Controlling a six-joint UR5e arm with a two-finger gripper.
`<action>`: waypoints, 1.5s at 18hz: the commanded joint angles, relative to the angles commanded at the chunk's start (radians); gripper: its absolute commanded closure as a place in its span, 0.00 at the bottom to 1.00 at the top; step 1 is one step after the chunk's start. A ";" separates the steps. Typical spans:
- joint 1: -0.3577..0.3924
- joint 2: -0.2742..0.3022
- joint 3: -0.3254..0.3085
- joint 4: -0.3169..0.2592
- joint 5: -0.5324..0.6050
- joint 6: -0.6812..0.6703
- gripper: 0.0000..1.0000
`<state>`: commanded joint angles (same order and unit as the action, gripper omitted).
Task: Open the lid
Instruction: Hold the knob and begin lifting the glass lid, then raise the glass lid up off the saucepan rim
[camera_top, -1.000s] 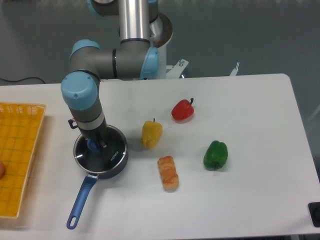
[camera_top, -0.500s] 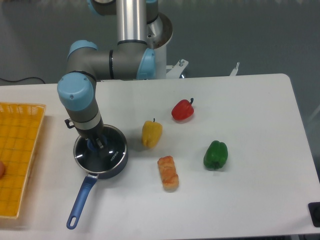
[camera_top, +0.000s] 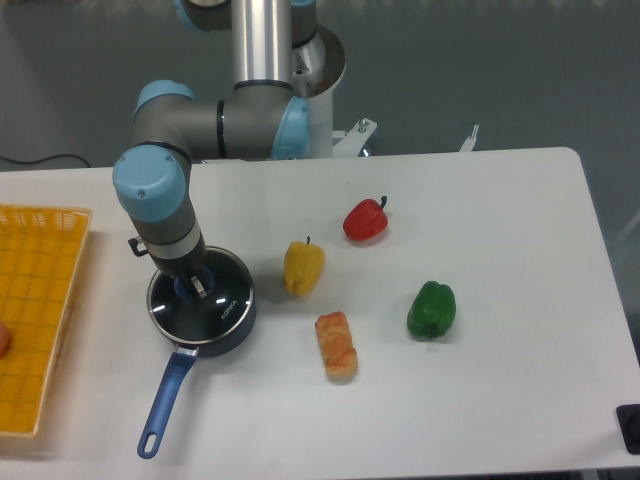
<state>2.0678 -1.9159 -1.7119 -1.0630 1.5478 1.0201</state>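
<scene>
Beside lid (camera_top: 205, 308): yellow pepper (camera_top: 303, 267), bread (camera_top: 336, 346).

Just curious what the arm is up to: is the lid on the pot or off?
On. The lid lies flat across the pot, its rim matching the pot's edge, with the gripper down at its blue knob.

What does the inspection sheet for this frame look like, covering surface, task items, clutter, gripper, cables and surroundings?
Surface: white table.
Job's things: lid sits on the blue saucepan, handle towards the front edge.
Clutter: yellow pepper, red pepper, green pepper, bread piece, orange basket at the table's left edge.
Gripper: gripper down at the lid's knob; open or shut cannot be told.
Cables: dark cable behind the table, far left.
Surroundings: grey floor, robot base behind.
</scene>
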 joint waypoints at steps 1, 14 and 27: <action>0.000 0.000 0.000 0.000 0.000 0.000 0.38; 0.000 0.012 0.000 -0.015 0.003 -0.006 0.40; 0.015 0.051 0.008 -0.086 0.006 -0.002 0.40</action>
<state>2.0831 -1.8654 -1.7043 -1.1489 1.5539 1.0185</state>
